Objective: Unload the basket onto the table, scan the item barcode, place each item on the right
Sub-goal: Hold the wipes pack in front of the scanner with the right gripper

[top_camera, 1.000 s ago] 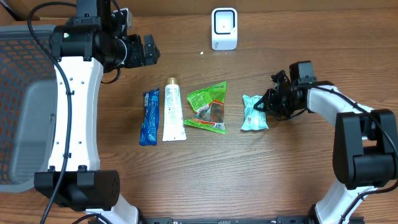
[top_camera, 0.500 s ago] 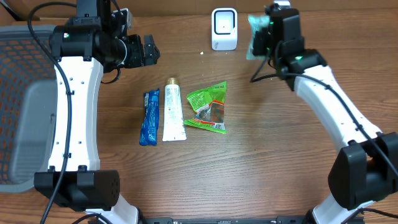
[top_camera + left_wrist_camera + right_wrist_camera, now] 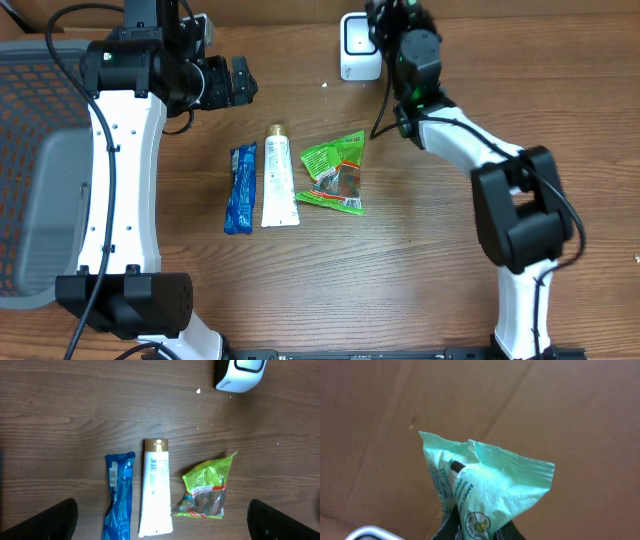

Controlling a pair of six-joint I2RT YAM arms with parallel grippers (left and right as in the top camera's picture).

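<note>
Right now the R jaws are pinched tight on the bottom of a mint-green packet (image 3: 487, 487). It stands up out of them, crumpled, print facing the wrist cam, w/ a plain brown surface behind. A white curved edge sits at that view's lower left corner; can't tell what it is.

Overhead shows what the wrist cam doesn't. The R arm (image 3: 455, 140) reaches to the top edge of the tabletop (image 3: 420, 270), wrist right beside the white barcode scanner (image 3: 352, 60) and overlapping its right side. Can't pick out the packet there, as it's past the picture's top edge.

L jaws are spread wide w/ nothing between them, hanging up-left of the item row. The L wrist cam looks down on that row: blue toothbrush pack (image 3: 119, 495), white tube (image 3: 156, 490) w/ gold cap, green snack bag (image 3: 205, 485), side by side, not touching. The scanner is at top right.

Only overhead shows the grey mesh basket (image 3: 30, 170) at the left edge.
</note>
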